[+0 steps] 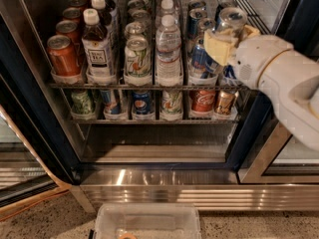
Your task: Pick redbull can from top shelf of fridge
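Now, gripper claw (232, 34): I am holding it at the right end of the top shelf, inside the fridge, with my white arm (284, 78) reaching in from the right.
Grip: my two yellowish fingers (218, 46) are pressing on either side of the redbull can, so the claw is clamping it, not hanging free.
Redbull can (232, 18): it is sitting between my fingers with its silver lid showing above them. My fingers are hiding its base, but it is lifted clear of the rack.
Top shelf (124, 86): the wire rack is running under the claw and away to its left, with clear cups lining the front edge.
Just left of claw, slightly lower: blue-and-silver cans (199, 56) are standing in a lane, one behind another.
Further left of claw: water bottles (168, 46) are standing first, then green-and-white cans (138, 56), then tea bottles (97, 49). Orange-red cans (62, 56) are standing farthest from the claw.
Below claw: a lower rack (149, 121) is carrying shorter cans. A red can (203, 101) and a bronze-coloured can (224, 101) are sitting almost straight under the claw, and a Pepsi can (142, 102) is sitting down and to the left.
Fridge (30, 103): its dark frame is rising far to the left of the claw, and its ribbed steel base (164, 183) is shining well below.
Floor: a clear plastic bin (147, 218) is lying well below and left of the claw, in front of the steel base.
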You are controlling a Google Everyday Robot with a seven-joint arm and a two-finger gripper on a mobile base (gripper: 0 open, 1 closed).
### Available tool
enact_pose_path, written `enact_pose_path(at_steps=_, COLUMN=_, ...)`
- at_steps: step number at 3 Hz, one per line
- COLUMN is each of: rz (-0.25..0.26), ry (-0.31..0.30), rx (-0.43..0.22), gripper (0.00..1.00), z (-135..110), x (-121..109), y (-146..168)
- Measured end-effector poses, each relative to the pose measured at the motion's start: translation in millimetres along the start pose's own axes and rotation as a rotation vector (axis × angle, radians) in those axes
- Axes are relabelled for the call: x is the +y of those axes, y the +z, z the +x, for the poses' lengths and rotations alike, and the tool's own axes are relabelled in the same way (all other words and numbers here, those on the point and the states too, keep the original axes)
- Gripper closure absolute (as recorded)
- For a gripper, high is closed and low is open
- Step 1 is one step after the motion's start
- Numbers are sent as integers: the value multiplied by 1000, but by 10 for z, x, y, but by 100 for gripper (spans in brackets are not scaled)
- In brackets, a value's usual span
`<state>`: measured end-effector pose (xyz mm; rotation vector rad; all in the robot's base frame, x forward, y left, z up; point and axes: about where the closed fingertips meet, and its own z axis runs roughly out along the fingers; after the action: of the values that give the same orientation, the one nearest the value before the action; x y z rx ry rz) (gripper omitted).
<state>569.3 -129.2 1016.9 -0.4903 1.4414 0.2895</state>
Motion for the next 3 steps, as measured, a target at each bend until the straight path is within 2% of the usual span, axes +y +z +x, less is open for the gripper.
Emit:
enact_pose_path(at_steps=1, rz=-46, ry=-45, rx=-7, gripper=100, z=-707, x=84, y=-296)
enact_pose_path(at_steps=2, rz=-69, ry=-118, rx=-9, gripper=100, z=-1378, x=-11, y=-745)
enact_pose_path(at_steps=3, rz=-128, ry=-114, rx=-11, gripper=100, z=-1469, x=110, y=-830)
